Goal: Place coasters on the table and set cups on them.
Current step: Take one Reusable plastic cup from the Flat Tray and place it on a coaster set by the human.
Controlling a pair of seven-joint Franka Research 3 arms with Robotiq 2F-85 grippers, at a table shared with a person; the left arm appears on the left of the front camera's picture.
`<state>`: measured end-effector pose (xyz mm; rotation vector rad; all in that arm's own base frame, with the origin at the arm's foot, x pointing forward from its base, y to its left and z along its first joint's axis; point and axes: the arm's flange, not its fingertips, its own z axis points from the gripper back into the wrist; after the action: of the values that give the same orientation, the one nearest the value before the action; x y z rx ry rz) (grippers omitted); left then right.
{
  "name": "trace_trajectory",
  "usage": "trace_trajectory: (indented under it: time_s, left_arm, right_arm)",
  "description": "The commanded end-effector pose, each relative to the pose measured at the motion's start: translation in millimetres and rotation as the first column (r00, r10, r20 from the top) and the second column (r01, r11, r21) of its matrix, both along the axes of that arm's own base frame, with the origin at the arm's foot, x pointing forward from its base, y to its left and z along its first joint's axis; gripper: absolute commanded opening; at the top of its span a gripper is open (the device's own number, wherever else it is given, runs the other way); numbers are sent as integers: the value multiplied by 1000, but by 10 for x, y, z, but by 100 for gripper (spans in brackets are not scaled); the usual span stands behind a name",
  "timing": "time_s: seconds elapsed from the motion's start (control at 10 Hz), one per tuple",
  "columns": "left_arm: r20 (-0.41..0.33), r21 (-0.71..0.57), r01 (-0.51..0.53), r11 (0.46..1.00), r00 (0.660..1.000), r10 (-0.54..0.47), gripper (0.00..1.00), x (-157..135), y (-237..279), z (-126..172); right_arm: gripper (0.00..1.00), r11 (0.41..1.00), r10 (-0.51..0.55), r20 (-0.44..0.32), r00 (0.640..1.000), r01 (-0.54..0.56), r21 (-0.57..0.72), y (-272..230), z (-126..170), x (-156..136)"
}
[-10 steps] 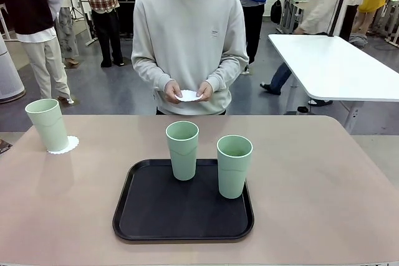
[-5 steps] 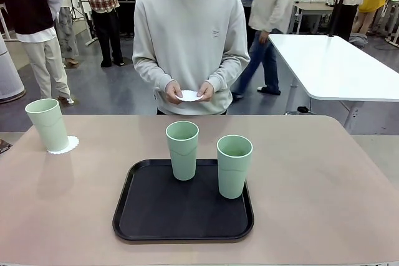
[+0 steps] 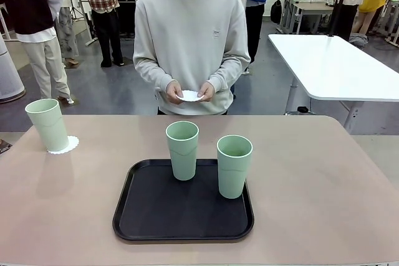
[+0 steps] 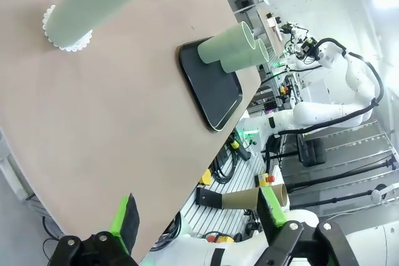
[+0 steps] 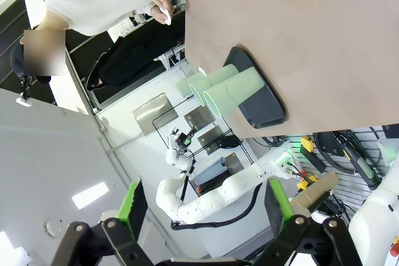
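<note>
Table (image 3: 312, 185), 9 o'clock: cup (image 3: 47, 123) on coaster (image 3: 70, 146) | 12: person's hands (image 3: 173, 93) hold likely next coaster (image 3: 189, 96), needs laying | left gripper (image 4: 198, 207), right gripper (image 5: 206, 191) agape

The tabletop (image 3: 312, 179) is smooth, matt tan laminate. On it, the tray (image 3: 149, 216) is matt black plastic and the cups (image 3: 234, 166) smooth pale-green plastic. Left of the tray, the coaster (image 3: 70, 146) is lacy white paper.

The person (image 3: 190, 48) wears a pale grey crew-neck sweatshirt (image 3: 187, 23) with a small chest mark and ribbed cuffs; the left claw (image 4: 198, 213) is black with green pads (image 4: 117, 222); the right claw (image 5: 206, 205) looks alike
</note>
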<state>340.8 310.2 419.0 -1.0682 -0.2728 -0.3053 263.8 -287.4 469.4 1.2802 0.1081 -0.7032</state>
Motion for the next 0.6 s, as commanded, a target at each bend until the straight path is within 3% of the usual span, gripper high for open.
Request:
trace_trajectory:
  time_s: [0.0, 0.5]
  left_arm:
    - [-19, -28, -36, 999, 999, 35, 100, 9, 43, 24]
    - [-5, -3, -9, 1000, 1000, 9, 100, -18, 27, -21]
  right_arm:
    - [100, 1000, -9, 6, 1000, 9, -4, -6, 2, 5]
    - [100, 1000, -9, 6, 1000, 9, -4, -6, 2, 5]
